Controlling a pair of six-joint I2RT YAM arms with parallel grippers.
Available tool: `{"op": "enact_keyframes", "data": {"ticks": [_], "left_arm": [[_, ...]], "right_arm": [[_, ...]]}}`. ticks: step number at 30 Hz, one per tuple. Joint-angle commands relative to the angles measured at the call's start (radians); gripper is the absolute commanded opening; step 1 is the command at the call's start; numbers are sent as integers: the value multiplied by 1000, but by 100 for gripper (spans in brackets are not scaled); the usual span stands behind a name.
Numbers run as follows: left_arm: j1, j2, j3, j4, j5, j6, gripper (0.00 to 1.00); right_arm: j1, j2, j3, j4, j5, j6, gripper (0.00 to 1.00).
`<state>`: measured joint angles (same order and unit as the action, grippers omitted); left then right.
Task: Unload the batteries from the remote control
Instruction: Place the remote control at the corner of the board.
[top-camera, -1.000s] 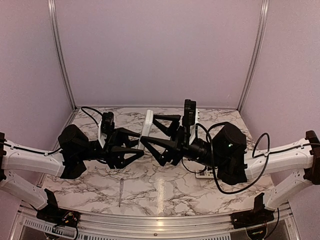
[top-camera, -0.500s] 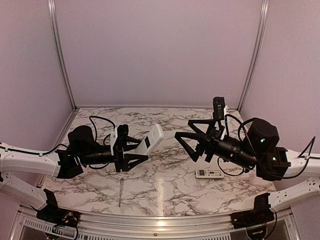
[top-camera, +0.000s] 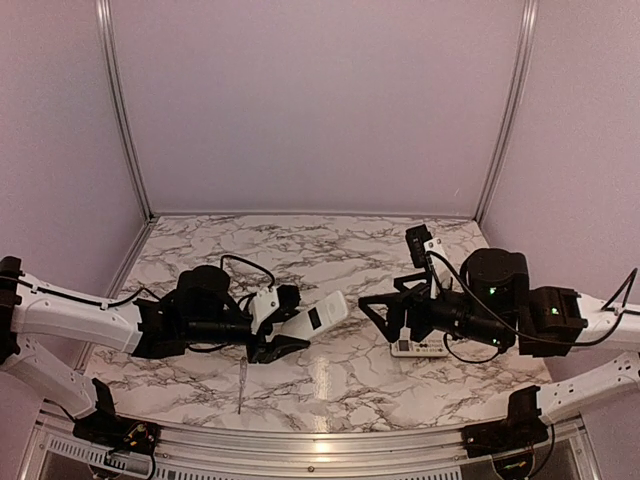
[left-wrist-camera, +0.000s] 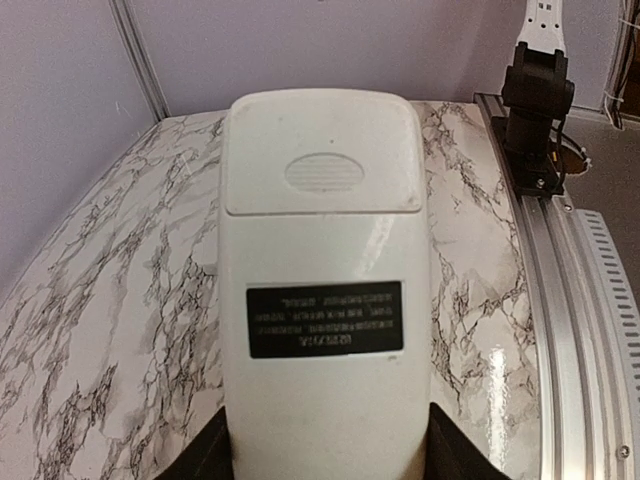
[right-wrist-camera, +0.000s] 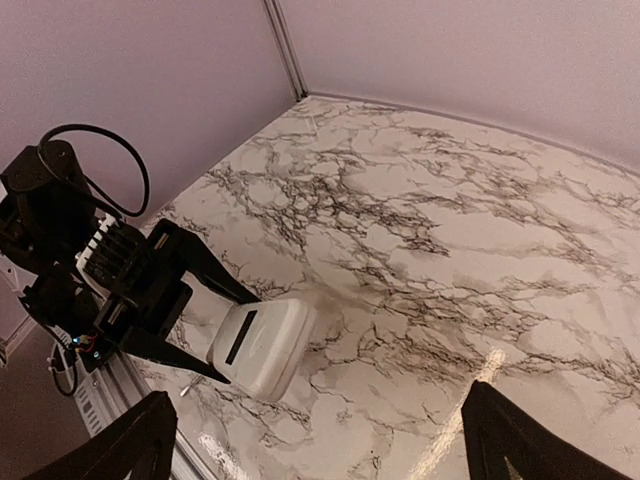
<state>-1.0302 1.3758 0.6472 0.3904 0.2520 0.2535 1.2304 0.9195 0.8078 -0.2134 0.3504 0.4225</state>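
Back of remote (left-wrist-camera: 322, 300) up, cover (left-wrist-camera: 322, 150) shut – batteries not yet out.
L pincer (top-camera: 272, 336) clamped white remote over worktop (top-camera: 330, 250); R pincer (top-camera: 384, 315) gaped wide, empty. No batteries seen, prob. inside. Next: L must lay remote down.

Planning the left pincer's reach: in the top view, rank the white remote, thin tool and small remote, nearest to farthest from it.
1. white remote, gripped by the left pincer.
2. thin tool, near front edge.
3. small remote, on the right.
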Motion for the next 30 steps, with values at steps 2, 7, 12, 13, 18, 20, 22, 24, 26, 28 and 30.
{"op": "enact_keyframes", "data": {"ticks": [2,7,12,13,18,20,22,24,26,28,30], "left_arm": [[-25,60,22,-54,-49,13,38],[-37,122,11,-44,-46,1,38],[-43,203,19,-30,-33,-4,39],[-43,216,22,-30,-30,-2,40],[-51,288,49,-43,-32,11,41],[-55,314,67,-54,-34,22,41],[-61,335,82,-67,-47,32,42],[-67,354,98,-82,-65,43,43],[-74,374,113,-94,-78,53,44],[-78,393,124,-105,-89,61,46],[-79,413,136,-117,-106,68,47]], "right_arm": [[-1,18,22,-122,46,37,96],[0,22,-8,-127,78,35,96],[0,22,-40,-121,102,25,96],[-1,22,-45,-122,109,25,96],[-1,28,-84,-107,123,29,95],[-1,31,-102,-91,118,30,95],[-1,39,-111,-82,120,32,95],[-1,51,-111,-75,121,34,95],[-1,68,-106,-68,120,34,95],[0,85,-102,-62,114,30,95],[0,99,-102,-54,109,27,95]]}}
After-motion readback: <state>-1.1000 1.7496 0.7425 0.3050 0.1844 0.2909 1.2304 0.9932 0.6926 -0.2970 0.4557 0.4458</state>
